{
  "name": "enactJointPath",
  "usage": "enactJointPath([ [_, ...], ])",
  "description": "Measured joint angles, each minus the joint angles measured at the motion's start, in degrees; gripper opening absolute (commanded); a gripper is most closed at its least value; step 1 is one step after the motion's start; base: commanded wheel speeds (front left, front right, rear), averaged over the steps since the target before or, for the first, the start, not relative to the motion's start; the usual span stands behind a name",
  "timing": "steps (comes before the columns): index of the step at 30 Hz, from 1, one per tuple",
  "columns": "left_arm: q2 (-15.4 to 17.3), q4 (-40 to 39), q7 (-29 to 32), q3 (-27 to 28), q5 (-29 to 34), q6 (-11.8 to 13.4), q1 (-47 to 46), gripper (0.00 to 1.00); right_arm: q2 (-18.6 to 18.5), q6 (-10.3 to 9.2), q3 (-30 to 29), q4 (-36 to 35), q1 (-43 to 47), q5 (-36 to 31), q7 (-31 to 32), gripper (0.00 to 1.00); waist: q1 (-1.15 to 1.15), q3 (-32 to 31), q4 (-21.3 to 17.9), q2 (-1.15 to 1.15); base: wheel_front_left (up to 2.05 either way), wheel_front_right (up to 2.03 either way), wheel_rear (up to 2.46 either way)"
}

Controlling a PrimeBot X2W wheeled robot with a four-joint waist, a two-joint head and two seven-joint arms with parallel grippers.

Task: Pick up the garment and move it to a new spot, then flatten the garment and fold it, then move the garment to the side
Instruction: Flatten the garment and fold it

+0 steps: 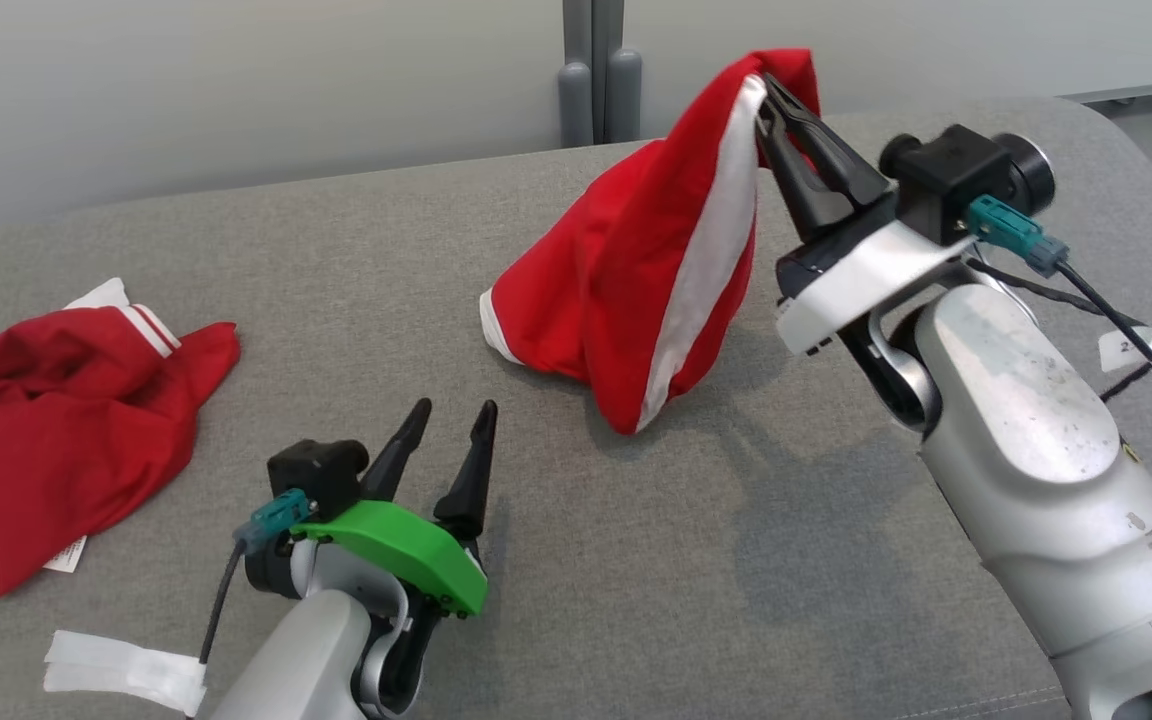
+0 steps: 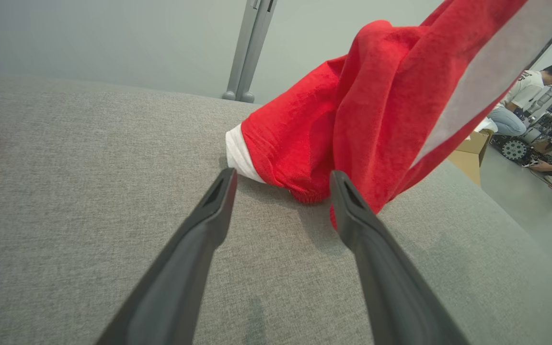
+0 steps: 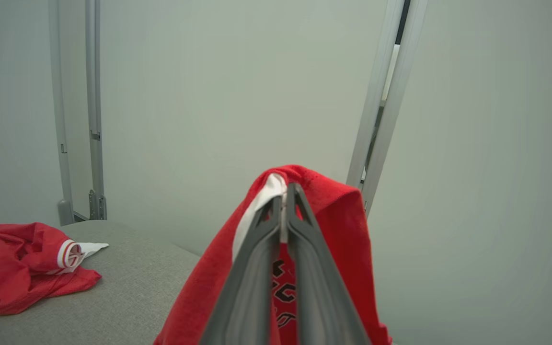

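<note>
Where the head view takes in the grey fabric-covered desk [image 1: 636, 560], the right hand [image 1: 766, 95] is raised above the far right part of it, its two dark fingers pressed together on the top fold of the garment [image 1: 626, 280]. The garment is red with a broad white stripe; it hangs from that pinch as a slanted drape, and its lower end with a white hem rests on the desk, toward the far edge and slightly left of the middle. The left hand [image 1: 454, 410] sits low toward the near edge, left of the middle, fingers spread and holding nothing, apart from the garment. A second red garment [image 1: 46, 430] lies crumpled at the left edge, and a strip of white tape [image 1: 126, 670] lies at the near left corner. In the left wrist view, the left hand's fingers are parted above bare desk, their tips close to the garment's lowest folds; contact cannot be judged. Beyond the desk's right edge sit a cardboard box [image 2: 467, 148] and a seated person [image 2: 525, 100]. In the right wrist view, the right hand's fingers are closed on red and white cloth, with black print [image 3: 283, 287] on the garment below the tips.
</note>
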Motion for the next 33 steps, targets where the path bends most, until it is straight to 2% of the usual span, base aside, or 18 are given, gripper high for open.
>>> enactJointPath([
  [6, -0.1, -0.7, -0.1, 5.4, -3.3, 2.0, 0.1, 1.0, 1.3, 0.05, 6.4, -3.8, -8.2, -1.4, 0.1, 0.0, 0.0, -1.1, 2.0, 0.0, 0.0, 0.0, 0.0],
  [9, 0.0, -2.0, -0.1, 9.1, -3.3, 4.0, 0.1, 1.0, 1.7, 0.05, 5.2, -5.4, -13.2, -0.3, 0.6, 0.0, 0.0, -1.6, 4.0, 0.0, 0.0, 0.0, 0.0],
  [13, 0.6, -3.3, -0.1, 11.8, -3.1, 4.9, 0.1, 1.0, -1.2, 0.05, 2.6, -3.2, -13.1, 0.5, 2.6, 0.0, 0.0, -1.8, 6.0, 0.0, 0.0, 0.0, 0.0],
  [16, 1.7, -4.2, -0.3, 12.8, -2.9, 5.1, 0.2, 1.0, -3.6, 0.05, 1.9, 1.3, -8.2, 1.7, 4.5, 0.0, 0.0, -1.5, 6.8, 0.0, 0.0, 0.0, 0.0],
  [20, 2.0, -4.3, -0.2, 10.2, -2.5, 4.9, 2.0, 1.0, -5.6, 0.05, 1.3, 7.8, 2.4, 3.6, 7.0, 0.0, 0.0, -0.6, 6.6, 0.0, 0.0, 0.0, 0.0],
  [23, 1.4, -4.3, 1.3, 5.9, -2.3, 3.0, 3.9, 1.0, -5.7, 0.05, 1.3, 11.0, 7.8, 4.8, 7.7, 0.0, 0.0, 0.2, 5.9, 0.0, 0.0, 0.0, 0.0],
  [33, 0.8, -3.5, 13.7, -5.4, -3.1, -2.4, 9.0, 1.0, -6.5, -1.04, -2.3, 12.4, 9.3, 6.2, 4.9, 0.0, 0.0, 3.3, 4.0, 0.0, 0.0, 0.0, 0.0],
])
